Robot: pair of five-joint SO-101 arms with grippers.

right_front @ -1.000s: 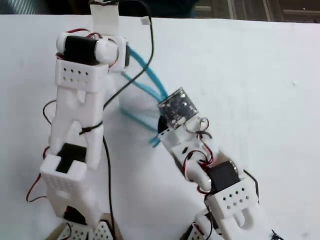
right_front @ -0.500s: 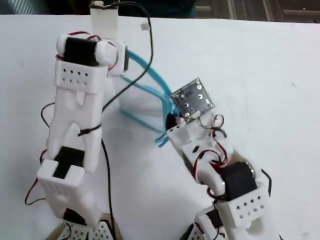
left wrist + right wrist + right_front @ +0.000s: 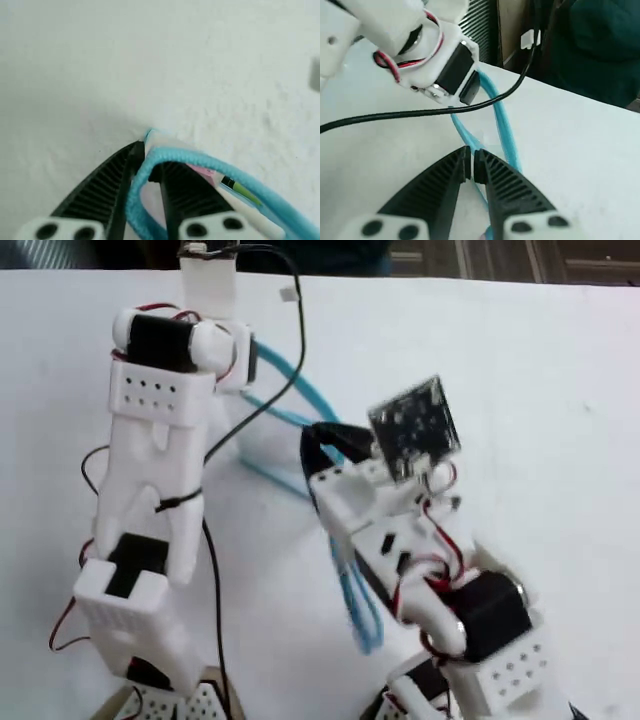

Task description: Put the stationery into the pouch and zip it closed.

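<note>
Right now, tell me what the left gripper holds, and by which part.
The left gripper holds the pouch, its fingers clamped on the blue rim at one corner.

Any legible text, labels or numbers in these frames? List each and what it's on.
None readable.
On the pen inside the pouch: a green and a black band, with no legible print.
On the circuit board on an arm's wrist: dots and blurred marks, too small to read.
</note>
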